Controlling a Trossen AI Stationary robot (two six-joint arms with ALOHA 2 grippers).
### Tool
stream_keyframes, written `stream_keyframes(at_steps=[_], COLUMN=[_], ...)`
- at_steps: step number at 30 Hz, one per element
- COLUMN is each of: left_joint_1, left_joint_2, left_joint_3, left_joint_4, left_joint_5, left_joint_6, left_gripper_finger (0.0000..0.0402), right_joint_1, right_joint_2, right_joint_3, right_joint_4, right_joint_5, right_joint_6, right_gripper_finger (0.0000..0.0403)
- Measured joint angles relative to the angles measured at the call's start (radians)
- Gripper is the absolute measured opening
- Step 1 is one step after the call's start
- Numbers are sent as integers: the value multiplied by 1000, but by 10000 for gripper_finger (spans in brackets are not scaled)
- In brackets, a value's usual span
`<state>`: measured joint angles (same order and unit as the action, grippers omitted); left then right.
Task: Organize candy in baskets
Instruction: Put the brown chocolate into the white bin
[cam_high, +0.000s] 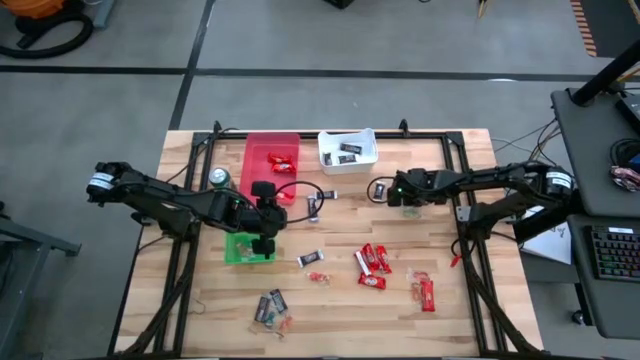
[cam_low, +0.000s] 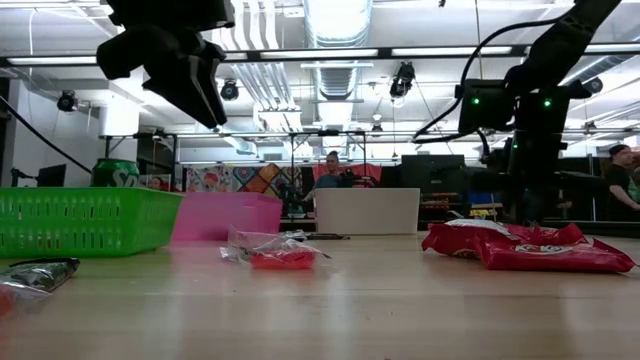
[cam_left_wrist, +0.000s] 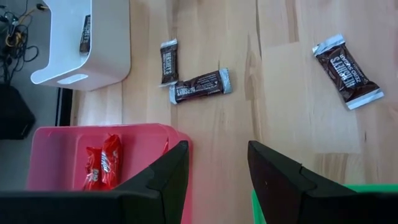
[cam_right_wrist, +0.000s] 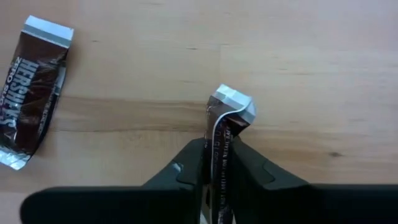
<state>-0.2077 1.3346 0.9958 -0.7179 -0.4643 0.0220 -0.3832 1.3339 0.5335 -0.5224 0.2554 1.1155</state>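
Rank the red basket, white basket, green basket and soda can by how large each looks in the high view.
Largest to smallest:
1. red basket
2. white basket
3. green basket, though an arm covers part of it, so second and third place are unsure
4. soda can
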Motion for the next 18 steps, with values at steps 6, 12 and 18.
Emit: stream_keyframes(at_steps=[6, 12, 18], left_joint_1=[0, 0, 0], left_joint_2=[0, 0, 0], left_joint_3=[0, 0, -2], left_joint_4=[-1, 0, 23], left_joint_5=[1, 1, 2], left_joint_6=[-35, -93, -130], left_gripper_finger=[148, 148, 148], right_joint_1=[-2, -2, -16], right_joint_2=[-80, -202, -253], right_joint_3=[10, 90, 130], right_joint_4=[-19, -1, 305], right_joint_5=[66, 197, 248], right_joint_6=[-62, -200, -501], right_gripper_finger=[34, 31, 30])
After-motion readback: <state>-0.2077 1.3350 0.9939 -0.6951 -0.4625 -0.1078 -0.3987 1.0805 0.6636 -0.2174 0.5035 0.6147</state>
